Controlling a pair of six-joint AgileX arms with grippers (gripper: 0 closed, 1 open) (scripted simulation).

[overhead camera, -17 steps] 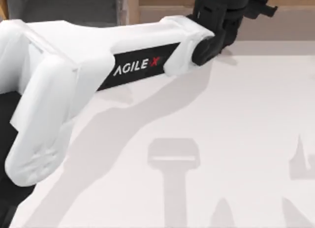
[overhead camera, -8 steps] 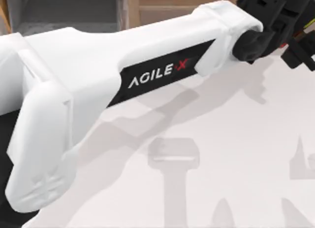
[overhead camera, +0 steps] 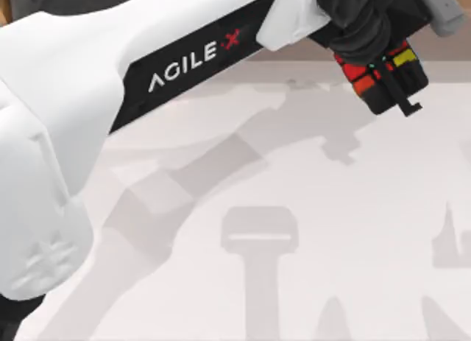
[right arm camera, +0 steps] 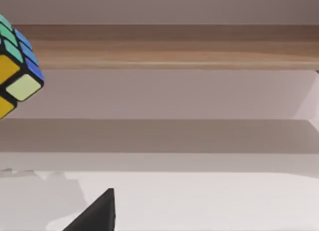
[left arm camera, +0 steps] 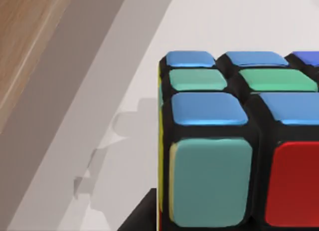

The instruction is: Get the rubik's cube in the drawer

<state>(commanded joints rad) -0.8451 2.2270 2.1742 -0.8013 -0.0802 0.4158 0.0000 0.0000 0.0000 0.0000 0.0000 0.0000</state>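
The rubik's cube (overhead camera: 366,79) hangs above the table's back right part, with my left gripper (overhead camera: 380,82) shut on it. Red, orange and yellow squares show under the black wrist. In the left wrist view the cube (left arm camera: 219,141) sits close up, with blue, green and red squares, and its shadow lies on the table below. From the right wrist view the cube (right arm camera: 14,71) floats in the air in front of the shelf. My right gripper (right arm camera: 97,213) stays low over the table. The drawer is hidden behind my left arm (overhead camera: 132,83).
A long tan wooden shelf (right arm camera: 164,46) runs along the back of the table, with a grey recess (right arm camera: 159,136) under it. The white tabletop (overhead camera: 294,208) carries shadows of both arms.
My left arm has swung right along the back edge, closed on the cube and lifted it off the table. The arm now sits higher and nearer the camera.
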